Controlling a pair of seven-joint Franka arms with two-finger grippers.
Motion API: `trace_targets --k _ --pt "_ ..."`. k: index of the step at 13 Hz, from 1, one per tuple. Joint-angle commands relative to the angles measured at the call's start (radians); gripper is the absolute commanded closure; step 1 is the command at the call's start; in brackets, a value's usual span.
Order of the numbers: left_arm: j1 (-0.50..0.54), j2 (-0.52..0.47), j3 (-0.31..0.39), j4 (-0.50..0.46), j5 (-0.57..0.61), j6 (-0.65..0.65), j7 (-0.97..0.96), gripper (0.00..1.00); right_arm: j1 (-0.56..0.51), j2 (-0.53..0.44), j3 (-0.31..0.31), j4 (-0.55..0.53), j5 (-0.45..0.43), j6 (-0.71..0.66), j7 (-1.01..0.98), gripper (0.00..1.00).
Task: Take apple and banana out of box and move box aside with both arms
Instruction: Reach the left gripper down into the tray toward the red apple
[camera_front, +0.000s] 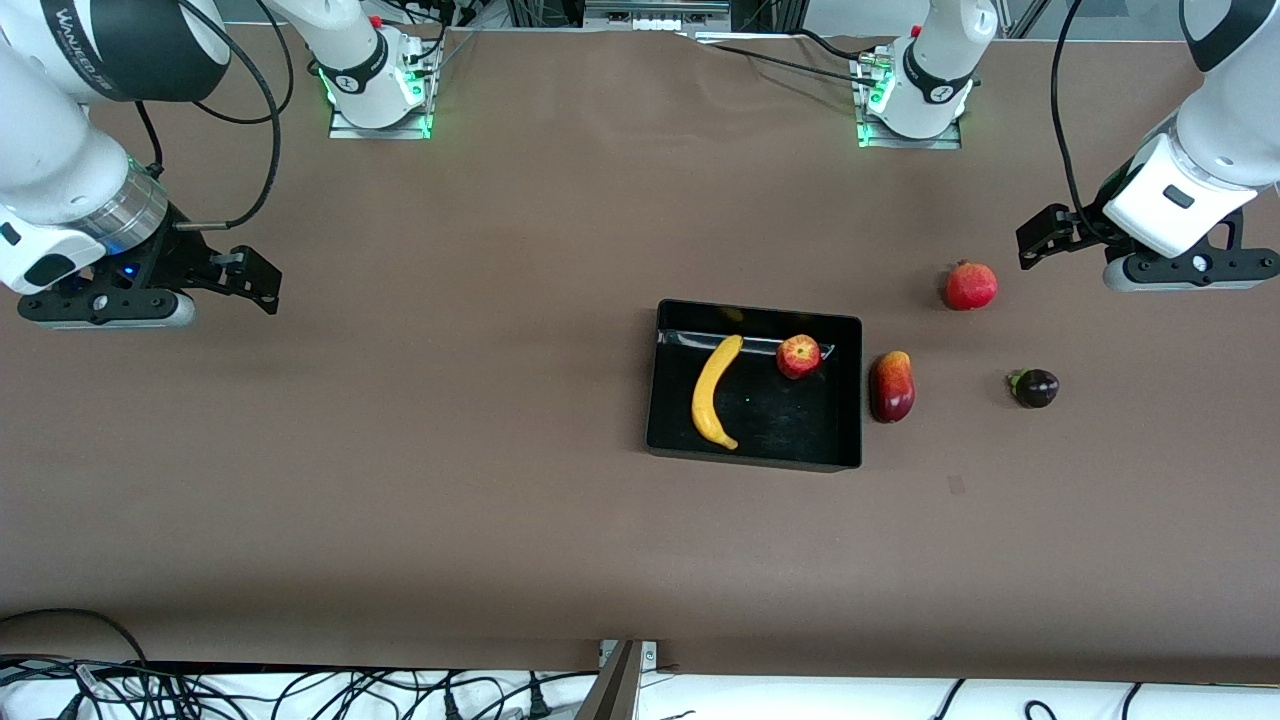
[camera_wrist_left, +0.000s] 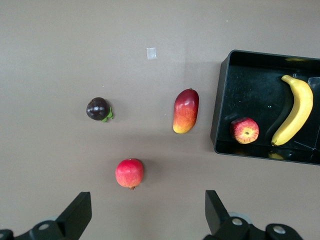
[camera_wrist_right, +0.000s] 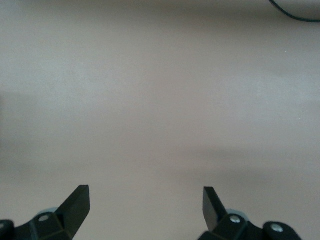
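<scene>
- Left gripper (camera_front: 1040, 243): middle right of the front frame, up in the air over bare table at the left arm's end. Fingers spread wide, nothing between them; in the left wrist view both fingertips (camera_wrist_left: 80, 207) show along the bottom edge with a broad gap.
- Right gripper (camera_front: 255, 275): middle left of the front frame, over bare table at the right arm's end. Fingers wide apart and empty; the right wrist view shows only its two fingertips (camera_wrist_right: 77, 200), plain brown table (camera_wrist_right: 160, 100) and a black cable in the top right corner.
- Both arms hang well apart from the fruit and the box.
- Box (camera_front: 845, 400): black tray, just right of frame centre in the front view, flat on the table.
- Banana (camera_front: 712, 392): inside the box, in the half toward the right arm's end, lying lengthwise from the wall farther from the front camera to the nearer wall.
- Apple (camera_front: 798, 356): inside the box, close to the wall farther from the front camera, beside the banana's upper tip, not touching it.
- Mango (camera_front: 891, 386), red-yellow: on the table just beside the box, outside its wall toward the left arm's end.
- Pomegranate (camera_front: 970, 286), red: on the table, farther from the front camera than the mango, lower left of the left gripper in the frame.
- Dark purple mangosteen (camera_front: 1035, 388): right of the mango in the frame, apart from it.
</scene>
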Motion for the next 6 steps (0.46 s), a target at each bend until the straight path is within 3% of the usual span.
trace_targets --k 1,6 --pt "0.004 0.019 0.002 0.038 -0.021 -0.026 0.004 0.0 -0.014 0.002 0.014 0.013 -0.011 -0.008 0.012 0.0" --pt "-0.008 0.027 -0.001 0.049 -0.019 -0.048 -0.042 0.0 -0.014 0.002 0.014 0.013 -0.011 -0.008 0.012 0.0"
